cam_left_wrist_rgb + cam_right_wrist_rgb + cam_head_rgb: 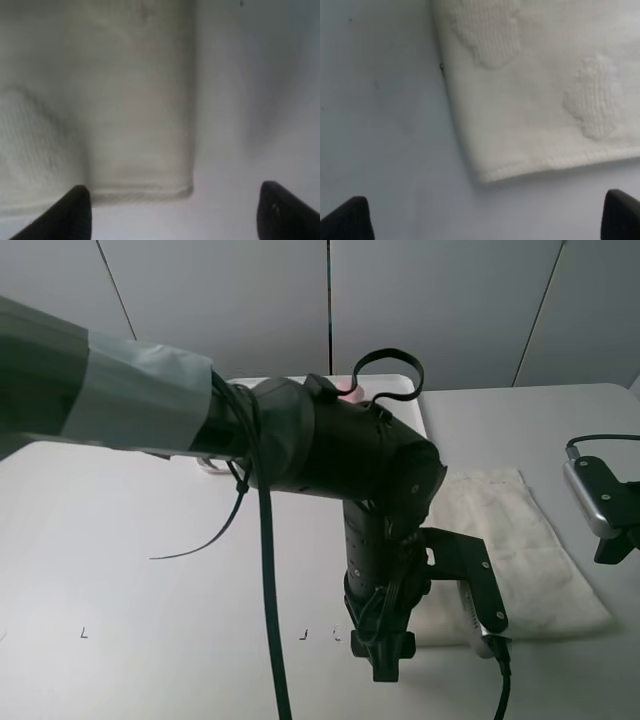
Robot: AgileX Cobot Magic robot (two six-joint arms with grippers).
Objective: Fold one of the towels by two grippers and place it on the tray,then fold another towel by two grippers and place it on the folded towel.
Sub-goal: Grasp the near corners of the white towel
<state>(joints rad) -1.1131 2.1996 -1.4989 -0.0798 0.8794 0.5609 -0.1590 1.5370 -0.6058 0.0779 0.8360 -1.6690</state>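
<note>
The left gripper [172,212] was spread wide and empty. Its black fingers [75,212] stood either side of a corner of the cream-white towel [145,115] without touching it, and the hemmed edge lay just ahead of the tips. The right gripper [485,220] was equally open and held nothing, with what seemed to be another corner of the towel just beyond its tips. The pairing looked deliberate: one gripper poised at each corner, so both could pinch and carry the cloth together.

In the high view the towel lay as a broad, rough square at centre right on the table [150,570], apparently already folded. The left arm reached across the middle to its lower-left corner. The tray [408,410] sat at upper centre, mostly hidden behind that arm, with a sliver of the pink towel [347,392] showing on it.

Bare table bordered both corners, leaving room to descend. The path to the tray was harder to judge, since the arm blocked the view.
</note>
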